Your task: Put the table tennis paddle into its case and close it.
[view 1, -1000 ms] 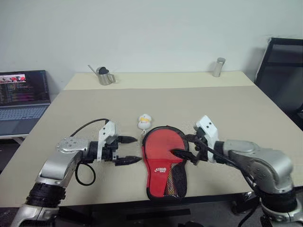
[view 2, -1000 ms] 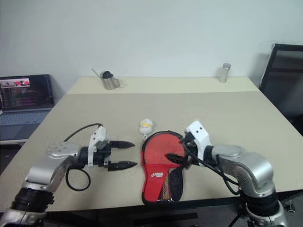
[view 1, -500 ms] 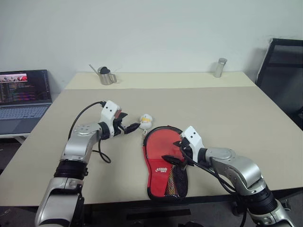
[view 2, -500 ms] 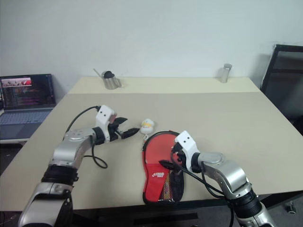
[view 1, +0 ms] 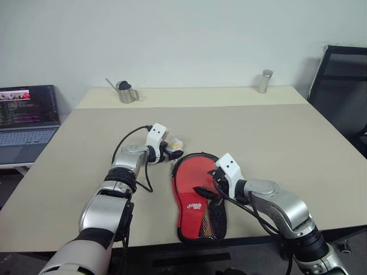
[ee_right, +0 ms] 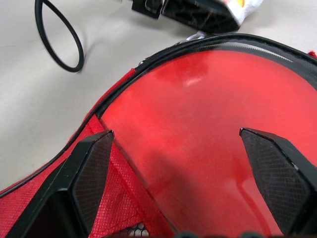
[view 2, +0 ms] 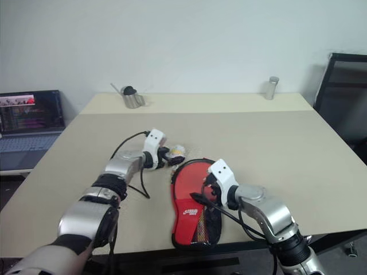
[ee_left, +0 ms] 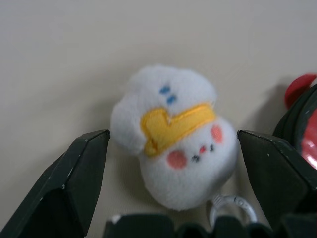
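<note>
The case [view 1: 196,211] lies near the table's front edge, red side up, with its white logo and mesh pocket toward me. The table tennis paddle's red face [view 1: 194,173] shows inside the case's black zipper rim [ee_right: 208,45]; its handle is hidden. My right gripper [view 1: 210,187] hovers open just over that red face [ee_right: 208,114], holding nothing. At the case's far end lies a small white plush charm [ee_left: 173,144] with a yellow patch and a metal ring [ee_left: 232,207]. My left gripper [view 1: 171,152] is open, one finger on each side of the charm.
A metal pitcher [view 1: 125,91] and a metal shaker [view 1: 264,81] stand at the table's far edge. A laptop [view 1: 28,117] sits on a side desk at the left, a black chair [view 1: 344,86] at the right. My left arm's black cable [ee_right: 57,37] loops on the table beside the case.
My left gripper has travelled forward and right from beside the case to the plush charm, staying open. The right gripper has sunk a little toward the paddle's face.
</note>
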Controlling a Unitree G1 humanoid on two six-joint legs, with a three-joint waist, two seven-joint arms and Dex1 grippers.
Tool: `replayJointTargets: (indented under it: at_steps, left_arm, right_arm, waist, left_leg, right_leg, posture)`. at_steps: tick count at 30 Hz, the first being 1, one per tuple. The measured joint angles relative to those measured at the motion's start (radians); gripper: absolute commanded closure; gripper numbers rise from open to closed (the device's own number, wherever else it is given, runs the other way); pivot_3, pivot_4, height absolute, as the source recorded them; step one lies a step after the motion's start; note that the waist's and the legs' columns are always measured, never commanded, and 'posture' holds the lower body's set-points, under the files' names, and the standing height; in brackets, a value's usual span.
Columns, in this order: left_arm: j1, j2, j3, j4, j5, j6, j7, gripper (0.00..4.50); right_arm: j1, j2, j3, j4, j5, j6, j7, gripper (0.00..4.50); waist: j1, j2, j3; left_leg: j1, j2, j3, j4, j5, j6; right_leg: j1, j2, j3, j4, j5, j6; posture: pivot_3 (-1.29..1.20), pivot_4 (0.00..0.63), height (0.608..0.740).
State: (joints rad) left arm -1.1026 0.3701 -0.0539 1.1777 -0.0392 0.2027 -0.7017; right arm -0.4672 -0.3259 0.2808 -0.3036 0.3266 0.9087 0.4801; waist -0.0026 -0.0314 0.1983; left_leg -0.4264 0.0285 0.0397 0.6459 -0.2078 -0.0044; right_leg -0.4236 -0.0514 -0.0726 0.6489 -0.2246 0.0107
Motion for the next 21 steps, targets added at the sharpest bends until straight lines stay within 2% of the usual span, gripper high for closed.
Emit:
replayJointTargets:
  at_steps: [7,8,11,17,19,21]
  left_arm:
    - [-0.041,-0.029,0.001,0.086,0.041,-0.062,0.034,0.00]
    - [-0.041,-0.032,0.003,0.089,0.042,-0.065,0.034,0.18]
    - [-0.040,-0.037,0.013,0.092,0.043,-0.074,0.030,0.89]
    - [-0.022,-0.033,0.047,0.090,0.035,-0.078,0.013,3.13]
    - [-0.012,-0.030,0.070,0.085,0.020,-0.077,0.014,3.77]
    - [0.000,-0.024,0.089,0.076,0.011,-0.077,0.014,4.19]
  right_arm:
    - [0.002,0.019,0.000,-0.001,-0.012,0.000,-0.008,0.03]
    - [0.004,0.019,0.000,-0.001,-0.014,0.000,-0.008,0.00]
    - [0.008,0.023,0.000,-0.001,-0.029,-0.002,-0.014,0.00]
    - [-0.020,0.067,-0.007,0.024,-0.037,-0.007,-0.042,0.00]
    - [-0.060,0.087,-0.014,0.047,-0.039,-0.012,-0.048,0.00]
    - [-0.089,0.097,-0.021,0.063,-0.039,-0.025,-0.048,0.00]
  waist:
    - [0.001,0.000,0.000]
    - [0.001,0.000,0.000]
    - [0.000,0.000,0.000]
    - [-0.003,0.000,0.000]
    - [-0.004,0.000,0.000]
    - [-0.004,-0.001,0.000]
  left_leg:
    - [0.000,0.000,0.000,0.000,0.000,0.000]
    - [0.000,0.000,0.000,0.000,0.000,0.000]
    - [0.000,0.000,0.000,0.000,0.000,0.000]
    - [0.001,0.000,0.001,0.001,0.000,0.000]
    - [0.001,0.001,0.001,0.001,0.000,0.000]
    - [0.002,0.001,0.001,0.001,0.000,0.000]
  right_leg:
    - [0.000,0.000,0.000,0.000,0.000,0.000]
    - [0.000,0.000,0.000,0.000,0.000,0.000]
    - [0.000,0.000,0.000,0.000,0.000,0.000]
    - [0.000,0.000,0.000,0.002,0.000,0.000]
    - [0.000,0.000,0.000,0.002,0.000,0.000]
    - [0.000,0.000,0.000,0.003,0.000,0.000]
  posture:
    - [0.00,0.150,0.740]
    - [0.00,0.150,0.740]
    - [0.00,0.150,0.740]
    - [0.00,0.150,0.740]
    - [0.00,0.150,0.740]
    - [0.00,0.150,0.740]
